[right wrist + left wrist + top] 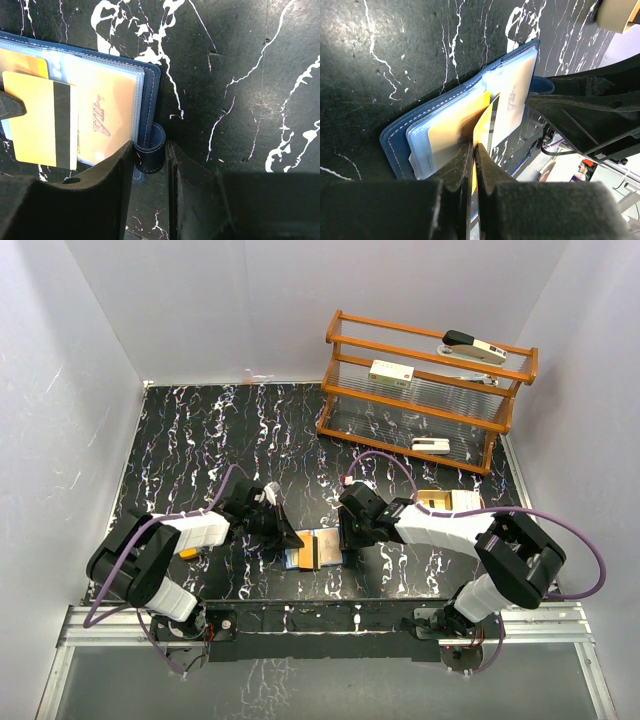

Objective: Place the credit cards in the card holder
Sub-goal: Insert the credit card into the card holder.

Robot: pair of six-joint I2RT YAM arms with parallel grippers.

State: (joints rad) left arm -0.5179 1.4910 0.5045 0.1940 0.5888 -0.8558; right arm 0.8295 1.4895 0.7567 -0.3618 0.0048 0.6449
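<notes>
**Open card holder on the worktop, 1 card held over it**

Item 1, card holder (318,550): navy blue, lying open and flat on the black marbled worktop (200,440), near its front edge and between the 2 arms. The clear sleeves face up. The right-hand sleeve holds an orange card (107,115) with printed lettering. The other sleeve holds a yellow card (445,131). The snap tab (151,150) sticks out from the right-hand edge.

Item 2, credit card (40,125): yellow-orange with a black stripe. It is off the worktop, above the middle of the open card holder and over the sleeves. In the left wrist view it stands on edge.

Item 3, left jaws, on the left arm (200,530): closed tight on the near end of the credit card, over the left part of the card holder.

Item 4, right jaws, on the right arm (440,525): set low at the right-hand edge of the card holder, 1 on either side of the snap tab with only a narrow gap. I cannot tell whether they press on the tab.

Item 5, wooden rack (430,390): stands at the back right, well apart from the card holder. It has wire mesh shelves carrying 3 white devices (391,371).

Item 6, beige tray (447,501): behind the right arm, partly hidden.
</notes>
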